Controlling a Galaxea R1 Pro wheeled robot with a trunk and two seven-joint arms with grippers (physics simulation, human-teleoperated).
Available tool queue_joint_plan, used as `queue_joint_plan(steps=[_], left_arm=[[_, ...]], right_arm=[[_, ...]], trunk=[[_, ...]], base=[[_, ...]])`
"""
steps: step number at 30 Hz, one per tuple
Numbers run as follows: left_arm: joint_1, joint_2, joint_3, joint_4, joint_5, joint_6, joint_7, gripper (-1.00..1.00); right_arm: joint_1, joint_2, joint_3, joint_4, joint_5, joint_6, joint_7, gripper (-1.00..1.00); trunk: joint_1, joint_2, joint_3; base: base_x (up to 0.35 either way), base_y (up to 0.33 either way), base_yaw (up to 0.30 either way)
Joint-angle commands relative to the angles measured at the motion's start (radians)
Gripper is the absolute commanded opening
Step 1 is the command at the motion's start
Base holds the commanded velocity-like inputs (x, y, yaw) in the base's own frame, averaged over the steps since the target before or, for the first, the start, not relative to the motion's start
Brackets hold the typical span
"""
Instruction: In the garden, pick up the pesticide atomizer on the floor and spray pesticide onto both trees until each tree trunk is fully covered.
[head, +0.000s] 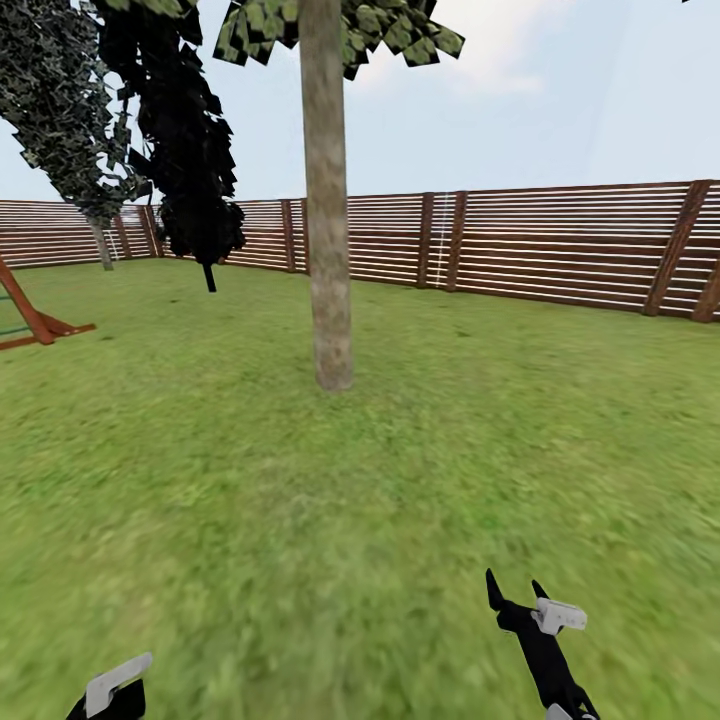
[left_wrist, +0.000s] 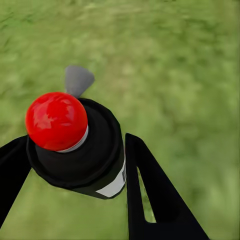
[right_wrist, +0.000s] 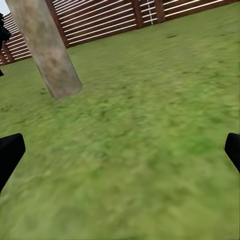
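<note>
The pesticide atomizer (left_wrist: 75, 145) is a black bottle with a red round cap and a grey nozzle. In the left wrist view my left gripper (left_wrist: 76, 146) is shut on it, one black finger on each side, over grass. That gripper (head: 110, 692) sits at the bottom edge of the head view. A tree with a thick grey-brown tree trunk (head: 327, 220) stands straight ahead on the lawn, a few metres off, also seen as the tree trunk (right_wrist: 47, 50) in the right wrist view. My right gripper (head: 513, 587) is open with nothing in it, low at the right, its fingers spread wide around grass (right_wrist: 120, 150).
A brown slatted fence (head: 560, 240) rings the lawn behind the tree. Two dark-leaved trees (head: 185, 150) stand at the back left. A red-brown wooden frame (head: 35, 325) sits at the left edge. Open grass (head: 350, 520) lies between me and the trunk.
</note>
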Motion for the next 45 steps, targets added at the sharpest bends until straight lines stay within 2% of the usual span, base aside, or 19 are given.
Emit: queue_joint_plan(steps=[1, 45], left_arm=[[0.000, 0.000, 0.000, 0.000, 0.000, 0.000, 0.000, -1.00], [0.000, 0.000, 0.000, 0.000, 0.000, 0.000, 0.000, -1.00]], right_arm=[[0.000, 0.000, 0.000, 0.000, 0.000, 0.000, 0.000, 1.00], [0.000, 0.000, 0.000, 0.000, 0.000, 0.000, 0.000, 1.00]], trunk=[[0.000, 0.000, 0.000], [0.000, 0.000, 0.000]], base=[[0.317, 0.106, 0.000], [0.317, 0.106, 0.000]])
